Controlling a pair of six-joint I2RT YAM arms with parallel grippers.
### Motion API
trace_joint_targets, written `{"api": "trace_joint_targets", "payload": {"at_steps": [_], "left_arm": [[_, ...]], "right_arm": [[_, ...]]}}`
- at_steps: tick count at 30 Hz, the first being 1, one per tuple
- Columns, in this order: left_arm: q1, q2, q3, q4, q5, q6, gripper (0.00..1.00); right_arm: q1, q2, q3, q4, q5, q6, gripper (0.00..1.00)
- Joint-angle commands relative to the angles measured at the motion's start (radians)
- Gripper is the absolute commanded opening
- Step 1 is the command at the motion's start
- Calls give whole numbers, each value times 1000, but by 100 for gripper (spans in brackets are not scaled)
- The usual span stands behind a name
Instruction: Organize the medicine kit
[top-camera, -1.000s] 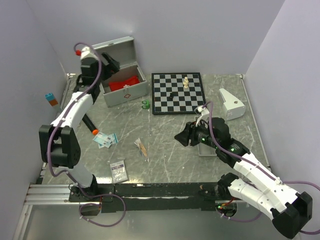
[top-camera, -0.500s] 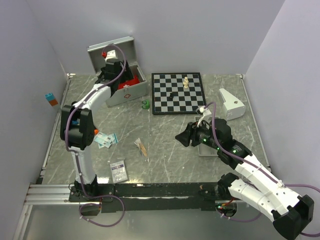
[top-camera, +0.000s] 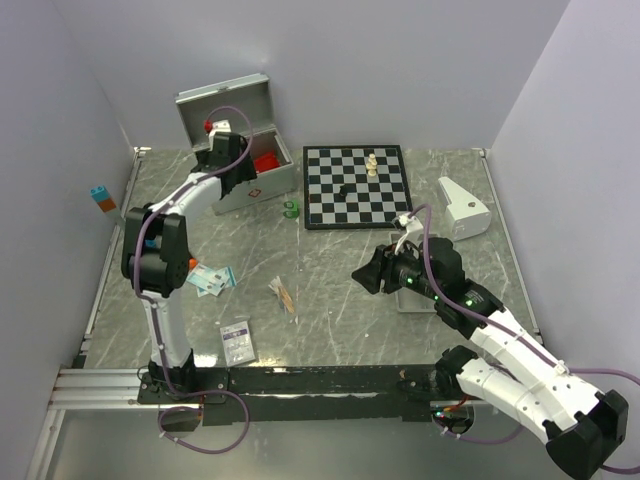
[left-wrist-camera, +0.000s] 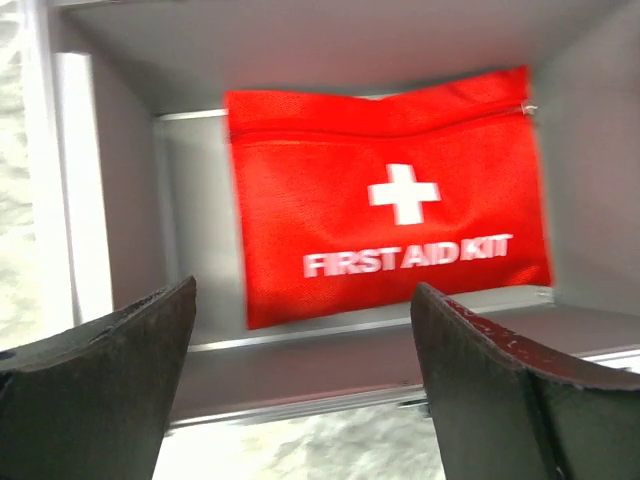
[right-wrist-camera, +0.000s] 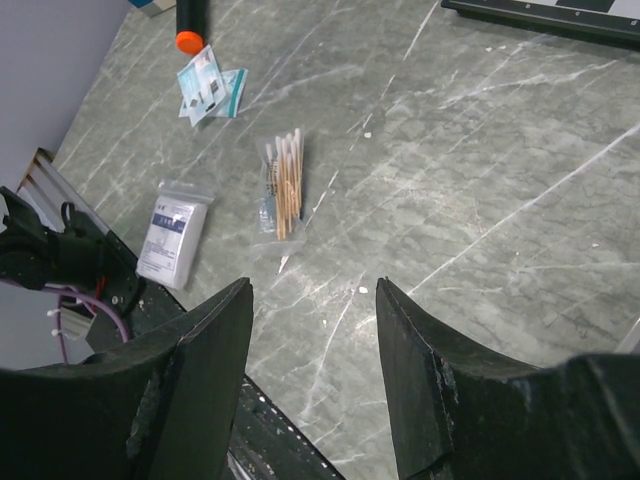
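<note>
From above, we see the medicine kit (top-camera: 275, 183) standing open at the far left of the table (top-camera: 340, 310), lid up against the wall, with its red pouch (top-camera: 266, 162) inside. The left gripper (top-camera: 222, 150) hangs over the open case. The right gripper (top-camera: 365, 275) hovers well up near mid-table. Lying loose outside the case are a bag of cotton swabs (top-camera: 283, 293), a white sachet (top-camera: 238, 342), some teal packets (top-camera: 212, 280) and an orange-capped tube (top-camera: 189, 263). A small green item (top-camera: 291, 208) sits just in front of the kit. In the left wrist view, the fingers are apart with nothing between them. They slant down toward the pouch, which lies flat on the case floor with its white cross and lettering facing up. In the right wrist view, that hand's fingers are also spread and empty above bare table. The swabs, sachet, packets and tube lie well ahead of them. We judge the task barely begun: only the pouch is stowed, and every loose supply remains to be gathered before the lid can close.
</note>
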Motion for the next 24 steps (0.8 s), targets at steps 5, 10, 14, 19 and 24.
{"api": "trace_joint_targets", "payload": {"at_steps": [5, 10, 14, 19, 24], "left_arm": [[37, -133, -147, -128, -39, 36, 90], [63, -188, -211, -181, -33, 5, 89], [64, -289, -338, -194, -22, -33, 89], [67, -444, -476, -139, -79, -84, 88], [61, -550, -415, -149, -76, -125, 91]], "right_arm": [[8, 10, 16, 60, -30, 2, 59], [8, 11, 21, 57, -41, -3, 59], [8, 2, 15, 49, -30, -13, 59], [10, 5, 4, 62, -30, -15, 59], [8, 14, 53, 23, -3, -29, 59]]}}
